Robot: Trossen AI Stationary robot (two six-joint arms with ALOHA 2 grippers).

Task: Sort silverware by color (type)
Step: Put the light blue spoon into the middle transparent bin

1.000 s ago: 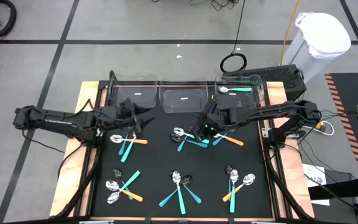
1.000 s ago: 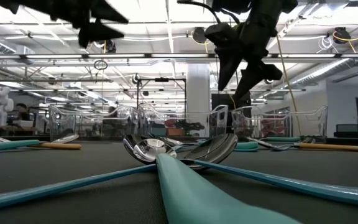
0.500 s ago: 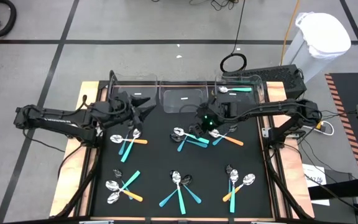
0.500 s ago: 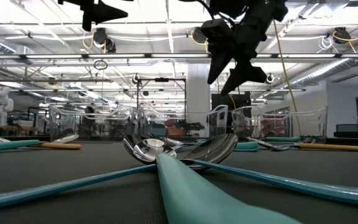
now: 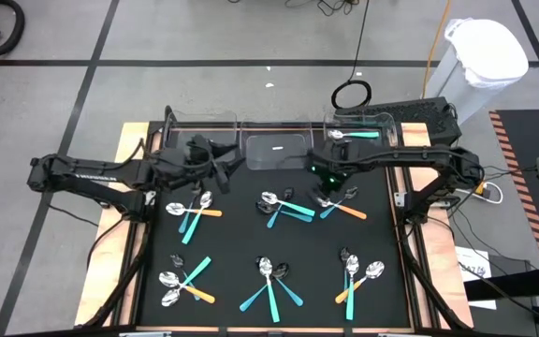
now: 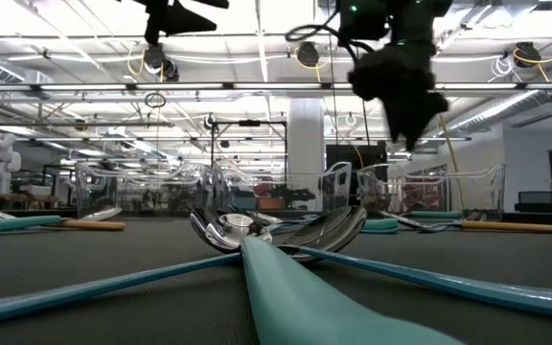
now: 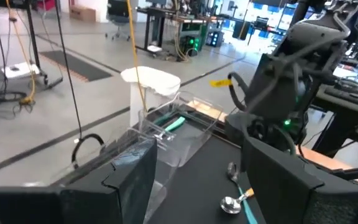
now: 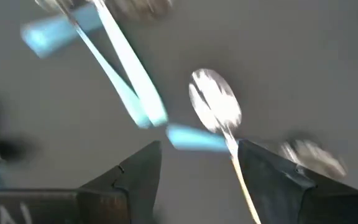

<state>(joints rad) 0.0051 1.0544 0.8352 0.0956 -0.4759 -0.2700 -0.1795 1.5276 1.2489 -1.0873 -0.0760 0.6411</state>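
Since a second ago both arms have shifted: the right gripper (image 5: 328,174) has swung away from the centre pile toward 1 o'clock of the mat, and the left gripper (image 5: 215,155) has drawn up toward the bins at 11 o'clock.

The spoons (image 5: 284,208) lie in six small heaps on the black mat (image 5: 241,243), three across the far row and three across the near row, each a tangle of shiny bowls with thin teal or orange handles. One teal spoon (image 5: 354,135) already lies in the right-hand clear bin (image 5: 389,131) at 1 o'clock; the middle bin (image 5: 274,152) and the left bin (image 5: 199,140) hold no spoon that I can make out.

The sorting looks barely begun. The right gripper hangs above the far-right heap, its jaws spread and holding nothing, framing a silver bowl on an orange handle (image 8: 219,112) next to crossed teal handles (image 8: 120,74). I judge the step in hand to be lining up for the next pick. The move calls for dropping straight onto one handle where it lies clear of its neighbours, since the handles overlap.

The left gripper waits over the table's 10 o'clock side, jaws spread and empty.
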